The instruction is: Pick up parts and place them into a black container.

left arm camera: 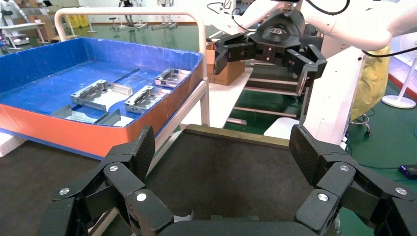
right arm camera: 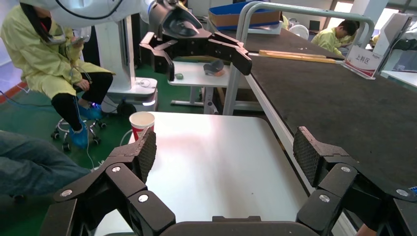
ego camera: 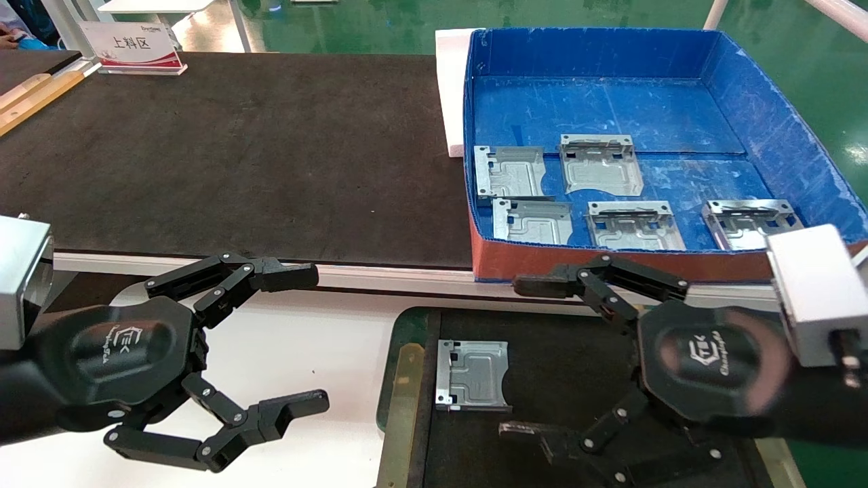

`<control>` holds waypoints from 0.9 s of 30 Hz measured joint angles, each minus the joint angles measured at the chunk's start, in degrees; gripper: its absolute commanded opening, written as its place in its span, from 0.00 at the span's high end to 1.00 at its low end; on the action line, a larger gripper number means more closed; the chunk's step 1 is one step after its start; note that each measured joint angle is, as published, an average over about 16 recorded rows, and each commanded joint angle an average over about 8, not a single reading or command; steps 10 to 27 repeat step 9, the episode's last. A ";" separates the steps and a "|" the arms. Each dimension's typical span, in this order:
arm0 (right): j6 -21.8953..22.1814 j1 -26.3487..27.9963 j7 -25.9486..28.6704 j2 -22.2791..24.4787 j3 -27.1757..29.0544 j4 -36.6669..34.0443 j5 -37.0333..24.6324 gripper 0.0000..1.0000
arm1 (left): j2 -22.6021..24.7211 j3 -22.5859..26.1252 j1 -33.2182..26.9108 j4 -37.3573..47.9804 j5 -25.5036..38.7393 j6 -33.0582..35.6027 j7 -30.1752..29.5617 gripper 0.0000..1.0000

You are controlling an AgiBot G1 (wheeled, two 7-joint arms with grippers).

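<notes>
Head view: six parts are counted. One part [ego camera: 472,375] is seen lying flat on the floor of the black container [ego camera: 407,325], near its left rim. Five more parts are seen in the blue box [ego camera: 746,95], beyond the container: two in a farther row [ego camera: 510,171] [ego camera: 601,165] and three along the red front wall [ego camera: 532,221] [ego camera: 632,225] [ego camera: 749,222]. All five are laid flat and the two at the left touch each other. One black container and one blue box are present. The right gripper [ego camera: 512,356] is held over the container, right of the lone part, jaws spread wide, nothing gripped. The left gripper [ego camera: 319,339] is held over the white table [ego camera: 305,352], left of the container, jaws also wide and empty. One paper cup [right arm camera: 141,123] is seen on the white table in the right wrist view. One sign [ego camera: 132,46] is stood at the far left of the dark tabletop [ego camera: 237,156].
</notes>
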 measured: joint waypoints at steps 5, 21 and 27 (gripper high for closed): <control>0.35 -1.34 1.61 0.50 1.62 1.64 0.14 0.00 | 0.00 0.00 0.00 0.00 0.00 0.00 0.00 0.00; 0.56 -2.13 2.55 0.80 2.57 2.60 0.22 0.00 | 0.00 0.00 0.00 0.00 0.00 0.00 0.00 0.00; 0.56 -2.13 2.55 0.80 2.57 2.60 0.22 0.00 | 0.00 0.00 0.00 0.00 0.00 0.00 0.00 0.00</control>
